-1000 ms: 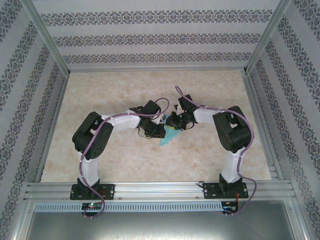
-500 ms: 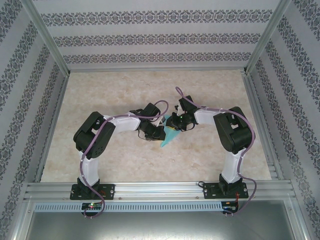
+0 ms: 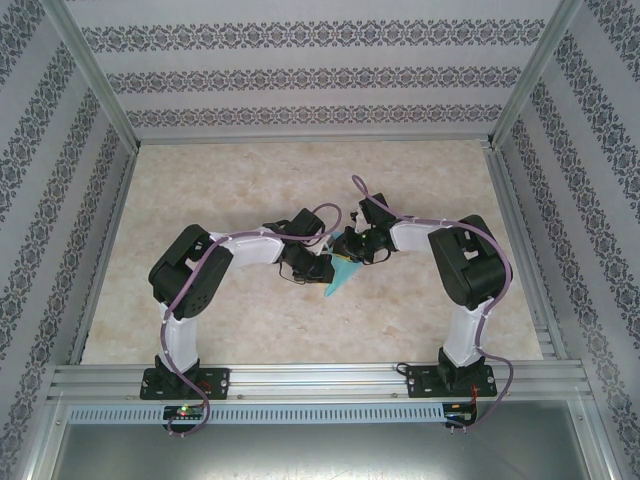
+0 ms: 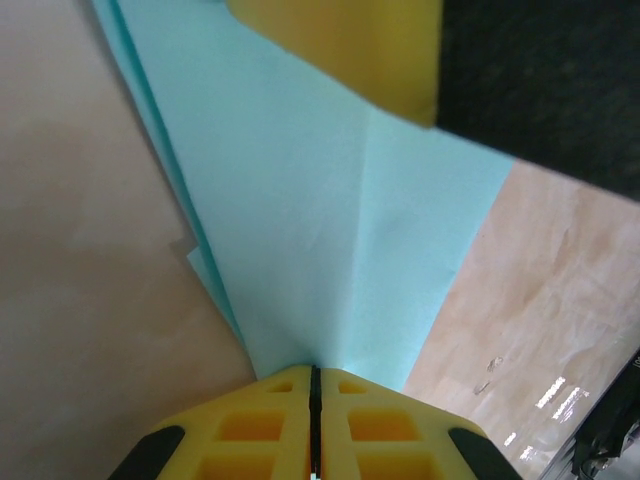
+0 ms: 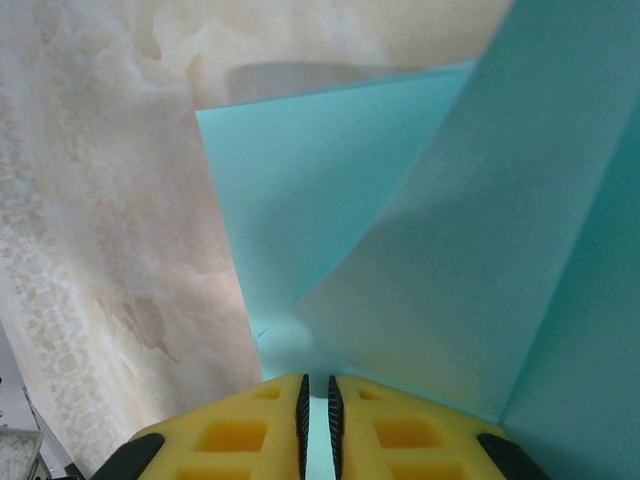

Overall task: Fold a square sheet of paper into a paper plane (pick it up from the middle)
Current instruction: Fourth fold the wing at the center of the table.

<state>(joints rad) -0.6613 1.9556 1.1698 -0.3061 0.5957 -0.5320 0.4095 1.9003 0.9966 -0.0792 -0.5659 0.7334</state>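
Observation:
The turquoise paper plane, the sheet folded to a narrow point, hangs between both arms at the table's middle, its tip toward the near edge. My left gripper is shut on its left side. In the left wrist view the yellow fingers pinch the paper's edge, and creased layers fan away from them. My right gripper grips it from the right. In the right wrist view its jaws stand a sliver apart with paper running between them at the gripper. The right gripper's yellow finger lies on the paper's far part.
The marbled beige tabletop stretches round the arms, framed by aluminium rails and patterned walls. Both forearms bend inward and meet near the centre, cables looping above them.
The left gripper has shifted slightly toward the near edge with the paper. The paper looks narrower and its tip points a little lower in the top view.

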